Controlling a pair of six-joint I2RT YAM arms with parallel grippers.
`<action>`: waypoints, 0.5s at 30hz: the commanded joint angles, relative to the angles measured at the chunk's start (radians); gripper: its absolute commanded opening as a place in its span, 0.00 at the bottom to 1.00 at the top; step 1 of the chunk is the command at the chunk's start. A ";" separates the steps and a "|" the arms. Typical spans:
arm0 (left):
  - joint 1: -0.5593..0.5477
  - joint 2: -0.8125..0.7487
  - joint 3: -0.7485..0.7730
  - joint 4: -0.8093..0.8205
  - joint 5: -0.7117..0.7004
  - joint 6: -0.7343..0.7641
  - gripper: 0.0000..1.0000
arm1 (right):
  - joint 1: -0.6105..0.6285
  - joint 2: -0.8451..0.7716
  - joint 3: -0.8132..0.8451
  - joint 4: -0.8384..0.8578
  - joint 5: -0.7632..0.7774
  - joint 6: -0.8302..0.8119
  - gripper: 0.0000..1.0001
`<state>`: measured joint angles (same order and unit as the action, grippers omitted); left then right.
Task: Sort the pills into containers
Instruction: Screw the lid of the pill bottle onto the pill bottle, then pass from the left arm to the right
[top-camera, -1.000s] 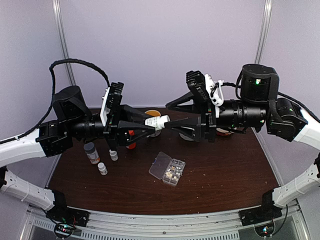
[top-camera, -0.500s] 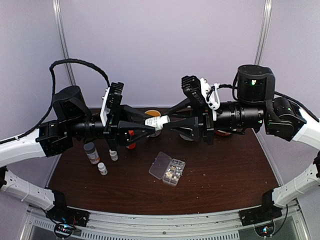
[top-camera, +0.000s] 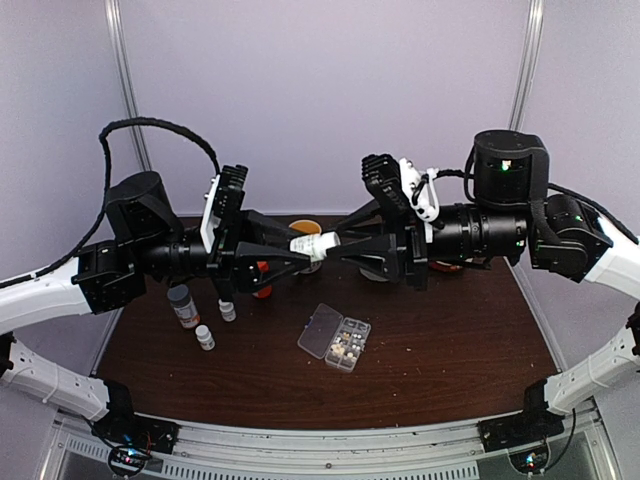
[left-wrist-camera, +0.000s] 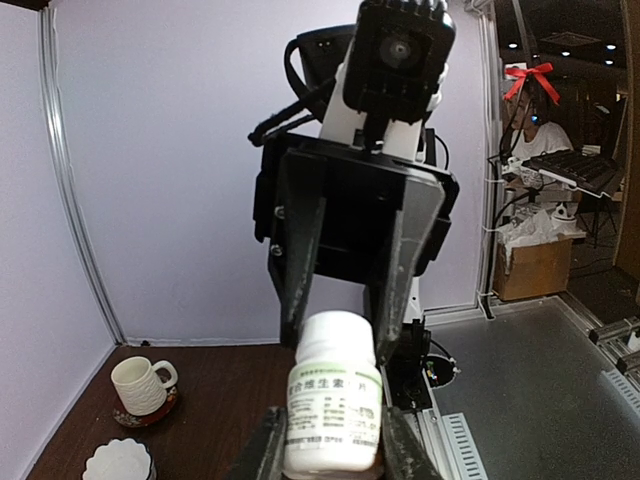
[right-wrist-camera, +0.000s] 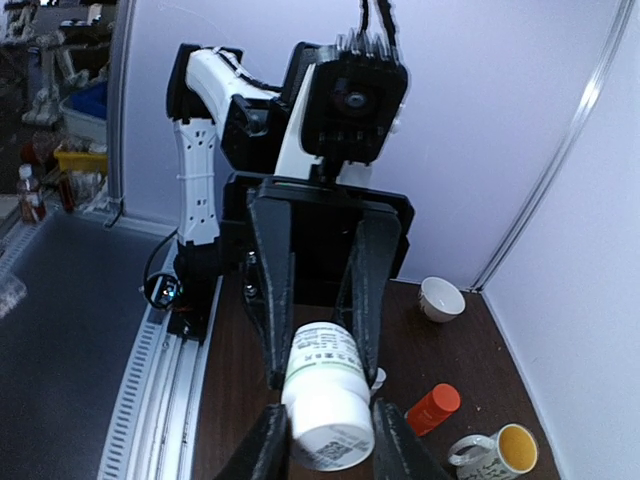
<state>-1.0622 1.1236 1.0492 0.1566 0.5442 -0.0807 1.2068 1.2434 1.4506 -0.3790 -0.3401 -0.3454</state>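
Note:
A white bottle (top-camera: 313, 243) with a green-striped label hangs level in the air above the table, between my two grippers. My left gripper (top-camera: 300, 246) is shut on its labelled body (left-wrist-camera: 333, 400). From the other side, my right gripper (top-camera: 335, 244) is shut on its white cap end (right-wrist-camera: 325, 410), pads against both sides. The clear organizer box (top-camera: 335, 337) lies on the brown table below with its lid open. Its containers hold whitish and tan pills (top-camera: 347, 347).
A grey-capped amber bottle (top-camera: 183, 305) and two small white bottles (top-camera: 228, 311) (top-camera: 205, 337) stand at the left. An orange bottle (right-wrist-camera: 433, 408), a yellow-lined mug (right-wrist-camera: 500, 452) and a white bowl (right-wrist-camera: 440, 297) sit toward the back. A cup on a saucer (left-wrist-camera: 140, 385) stands far right.
My right gripper has narrowed its jaws onto the bottle's cap end. The left gripper and the bottle have stayed in place.

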 joint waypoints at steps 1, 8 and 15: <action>-0.004 0.000 0.015 0.047 0.015 -0.010 0.00 | 0.007 0.004 0.025 -0.003 -0.010 0.007 0.16; -0.005 0.000 0.013 0.047 0.009 0.007 0.00 | 0.007 0.009 0.029 0.008 0.002 0.059 0.08; -0.010 -0.018 -0.004 0.006 -0.056 0.156 0.00 | 0.008 0.040 0.056 0.014 -0.035 0.243 0.03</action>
<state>-1.0622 1.1194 1.0492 0.1543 0.5404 -0.0486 1.2068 1.2579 1.4746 -0.3912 -0.3435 -0.2386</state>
